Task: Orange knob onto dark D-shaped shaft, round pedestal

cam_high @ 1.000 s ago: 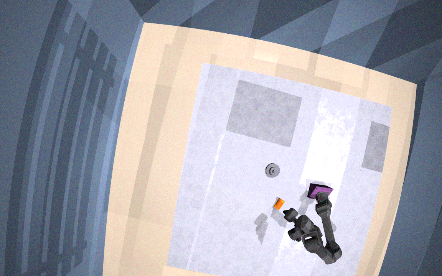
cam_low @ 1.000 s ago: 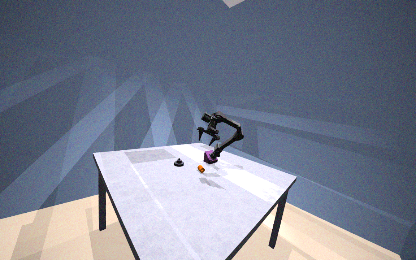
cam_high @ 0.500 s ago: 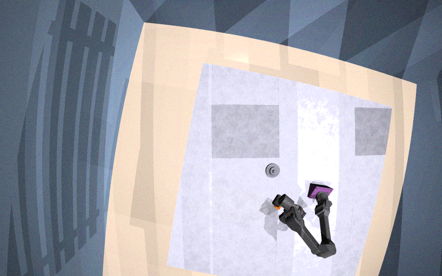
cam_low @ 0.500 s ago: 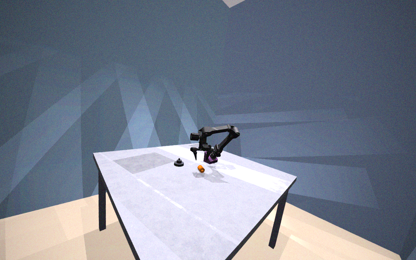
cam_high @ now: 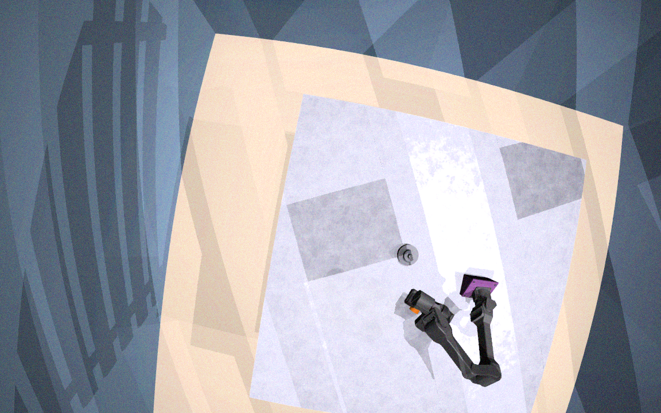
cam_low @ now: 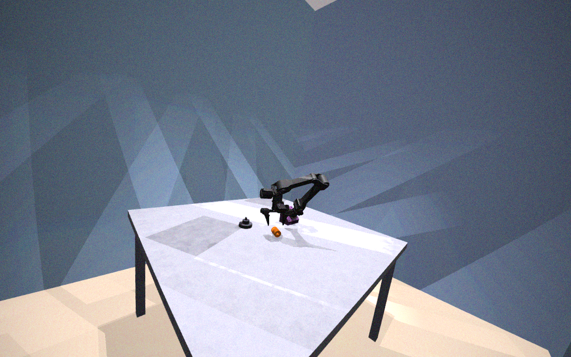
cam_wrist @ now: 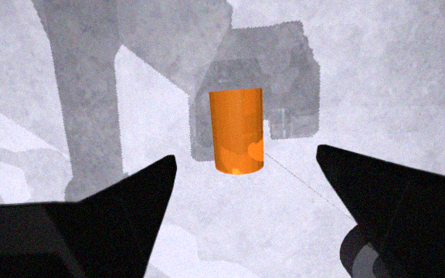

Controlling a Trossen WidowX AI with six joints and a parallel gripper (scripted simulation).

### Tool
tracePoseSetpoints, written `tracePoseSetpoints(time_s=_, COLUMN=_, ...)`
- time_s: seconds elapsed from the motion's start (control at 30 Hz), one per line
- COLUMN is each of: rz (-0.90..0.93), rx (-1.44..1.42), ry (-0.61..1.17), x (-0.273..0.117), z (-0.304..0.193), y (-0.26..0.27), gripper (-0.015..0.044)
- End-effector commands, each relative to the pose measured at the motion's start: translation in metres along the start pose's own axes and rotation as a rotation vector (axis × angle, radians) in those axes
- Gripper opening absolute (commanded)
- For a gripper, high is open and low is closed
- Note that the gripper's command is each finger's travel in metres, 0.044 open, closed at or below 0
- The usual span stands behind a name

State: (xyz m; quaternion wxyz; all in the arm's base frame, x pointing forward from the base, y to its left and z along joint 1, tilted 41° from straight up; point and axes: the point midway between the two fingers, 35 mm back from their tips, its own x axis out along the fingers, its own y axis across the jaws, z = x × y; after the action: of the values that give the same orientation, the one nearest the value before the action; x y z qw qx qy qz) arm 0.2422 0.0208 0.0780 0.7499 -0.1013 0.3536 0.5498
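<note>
The orange knob [cam_high: 414, 310] [cam_low: 276, 231] [cam_wrist: 238, 131] is a cylinder lying on its side on the table. In the top view the arm partly covers it. My gripper [cam_low: 275, 224] [cam_wrist: 245, 156] is open and empty, pointing down above the knob, with one finger out to each side of it in the wrist view. The round pedestal [cam_high: 407, 248] [cam_low: 245, 225] [cam_wrist: 362, 262] stands apart from the knob, partly hidden behind the right finger in the wrist view. Its dark shaft [cam_high: 409, 256] [cam_low: 246, 218] points up with no knob on it. The knob's hole is not visible.
The arm's purple base block [cam_high: 482, 285] [cam_low: 292, 219] stands on the table [cam_high: 296, 349] [cam_low: 256, 266], to the right of the pedestal in the top and exterior views. Shadows and a bright light band cross the table top.
</note>
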Motion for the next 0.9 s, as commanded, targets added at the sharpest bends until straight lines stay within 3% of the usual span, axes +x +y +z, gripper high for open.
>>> tracePoseSetpoints(time_s=0.0, rz=0.008, rx=0.004, ry=-0.003, x=0.009, z=-0.001, y=0.001, gripper=0.0440)
tracePoseSetpoints(time_s=0.8, rz=0.009, rx=0.003, ry=-0.006, x=0.043, z=-0.005, y=0.002, gripper=0.0440)
tracePoseSetpoints(time_s=0.87, rz=0.009, rx=0.003, ry=-0.006, x=0.043, z=-0.005, y=0.002, gripper=0.0388)
